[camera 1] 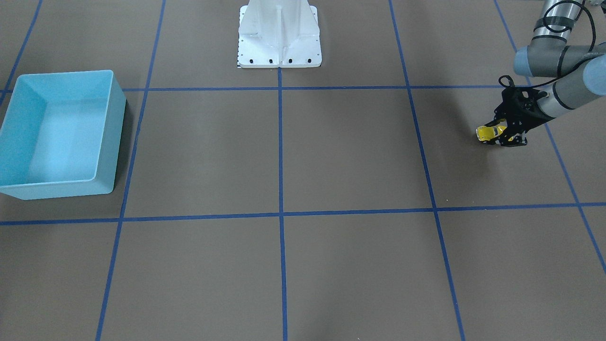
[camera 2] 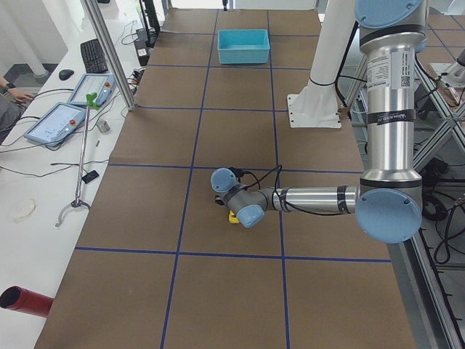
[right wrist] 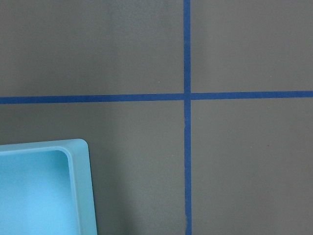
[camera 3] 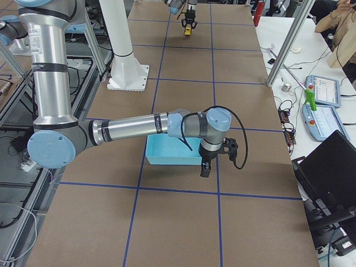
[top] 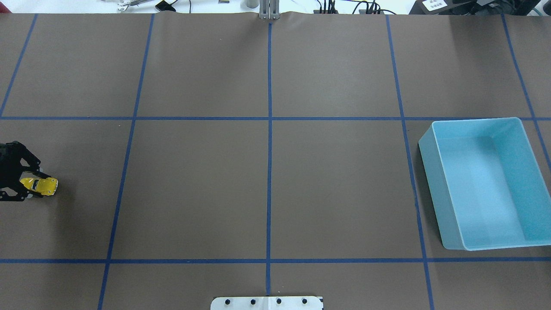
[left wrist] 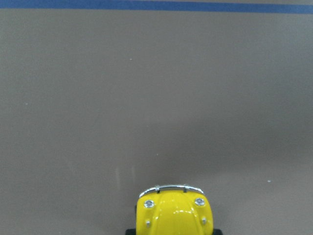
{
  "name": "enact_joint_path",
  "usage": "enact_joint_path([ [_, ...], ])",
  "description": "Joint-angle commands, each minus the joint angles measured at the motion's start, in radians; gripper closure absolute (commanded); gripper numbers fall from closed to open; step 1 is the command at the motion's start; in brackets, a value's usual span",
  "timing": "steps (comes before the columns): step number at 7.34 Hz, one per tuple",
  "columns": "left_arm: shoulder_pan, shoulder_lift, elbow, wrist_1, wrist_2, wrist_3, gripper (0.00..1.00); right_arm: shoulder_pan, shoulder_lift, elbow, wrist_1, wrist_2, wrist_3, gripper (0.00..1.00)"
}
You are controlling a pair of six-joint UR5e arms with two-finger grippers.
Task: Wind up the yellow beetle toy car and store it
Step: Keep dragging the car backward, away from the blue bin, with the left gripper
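The yellow beetle toy car (camera 1: 489, 132) is held between the black fingers of my left gripper (camera 1: 503, 133), which is shut on it. The car sits low over the brown table at the robot's far left (top: 41, 185). Its rounded nose and silver bumper fill the bottom of the left wrist view (left wrist: 174, 211). The light-blue bin (camera 1: 108, 142) stands empty on the robot's right side (top: 439, 202). My right gripper (camera 3: 207, 165) hangs beside the bin's corner (right wrist: 84, 196). It shows only in the exterior right view, and it is open.
The white robot base (camera 1: 279, 42) stands at the table's middle edge. Blue tape lines (top: 270, 129) divide the brown table into squares. Operators' tablets and tools (camera 2: 65, 120) lie on the white bench along the far side.
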Motion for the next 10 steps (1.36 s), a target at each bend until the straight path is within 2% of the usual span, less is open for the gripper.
enact_joint_path([
  [1, -0.016, 0.001, 0.018, -0.021, -0.012, 0.009, 1.0, 0.0, 0.0, 0.0, 0.0, 0.001, 0.0, 0.0],
  [10, -0.087, 0.004, 0.098, -0.021, -0.055, 0.173, 1.0, 0.0, 0.009, 0.002, 0.0, 0.001, 0.002, 0.0],
])
